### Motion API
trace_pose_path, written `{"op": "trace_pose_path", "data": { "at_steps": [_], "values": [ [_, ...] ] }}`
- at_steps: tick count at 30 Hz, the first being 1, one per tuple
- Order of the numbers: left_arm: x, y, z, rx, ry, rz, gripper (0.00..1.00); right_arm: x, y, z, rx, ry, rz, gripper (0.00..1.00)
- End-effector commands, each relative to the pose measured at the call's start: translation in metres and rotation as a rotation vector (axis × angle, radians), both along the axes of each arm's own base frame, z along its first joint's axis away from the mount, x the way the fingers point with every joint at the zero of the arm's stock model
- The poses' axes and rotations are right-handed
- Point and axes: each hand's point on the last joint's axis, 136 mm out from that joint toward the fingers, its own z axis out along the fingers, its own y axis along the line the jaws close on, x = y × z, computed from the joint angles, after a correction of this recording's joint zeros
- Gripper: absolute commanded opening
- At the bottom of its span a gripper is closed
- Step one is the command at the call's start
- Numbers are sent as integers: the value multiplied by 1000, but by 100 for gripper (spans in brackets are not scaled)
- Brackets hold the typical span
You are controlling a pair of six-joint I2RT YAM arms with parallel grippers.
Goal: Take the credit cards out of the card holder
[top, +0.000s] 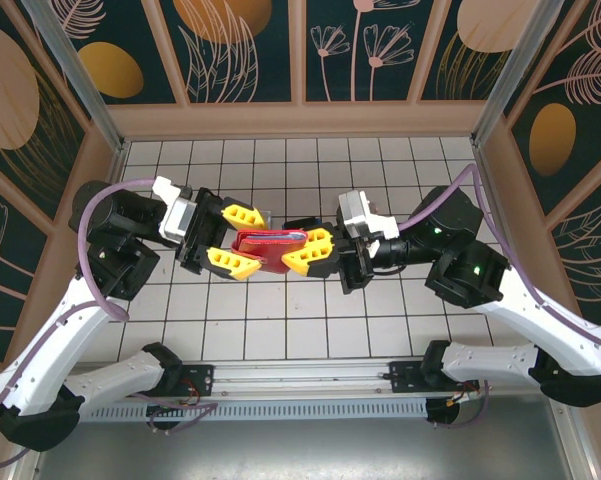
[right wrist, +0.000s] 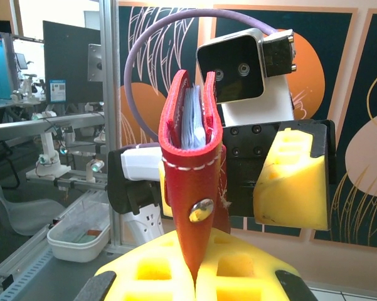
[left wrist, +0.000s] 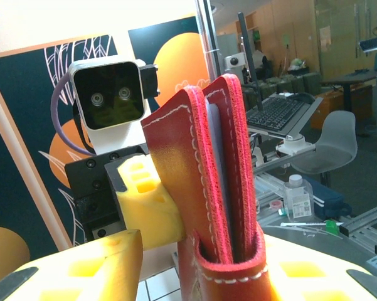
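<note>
The card holder (top: 267, 241), a small red folding wallet, hangs in the air over the middle of the tiled table, between my two grippers. My right gripper (top: 302, 252) is shut on its folded end; its yellow fingers (right wrist: 157, 269) pinch the red leather (right wrist: 191, 182) just under the metal snap. Pale credit cards (right wrist: 193, 125) show edge-on between the leaves. My left gripper (top: 250, 241) is open and straddles the other end. In the left wrist view the card holder (left wrist: 175, 150) stands between that gripper's (left wrist: 207, 266) fingers, with a gap on the left side. A pale card edge (left wrist: 214, 157) shows inside.
The white tiled table (top: 300, 320) is boxed in by patterned walls at the back (top: 300, 60) and on both sides. A metal rail (top: 300, 378) with the arm bases runs along the near edge.
</note>
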Motion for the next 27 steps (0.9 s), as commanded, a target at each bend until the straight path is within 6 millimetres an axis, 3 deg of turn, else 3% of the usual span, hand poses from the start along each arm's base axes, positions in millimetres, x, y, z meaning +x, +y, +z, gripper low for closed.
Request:
{"op": "trace_pose_path", "data": {
  "at_steps": [1, 14, 27],
  "values": [
    [-5, 4, 8, -17, -27, -11, 45, -5, -6, 14, 34, -31, -1, 0],
    [-7, 3, 4, 15, -24, -25, 50, -4, -9, 19, 43, -45, -17, 0],
    [-1, -1, 4, 26, -11, -31, 42, -6, -8, 17, 38, -46, -5, 0]
  ]
}}
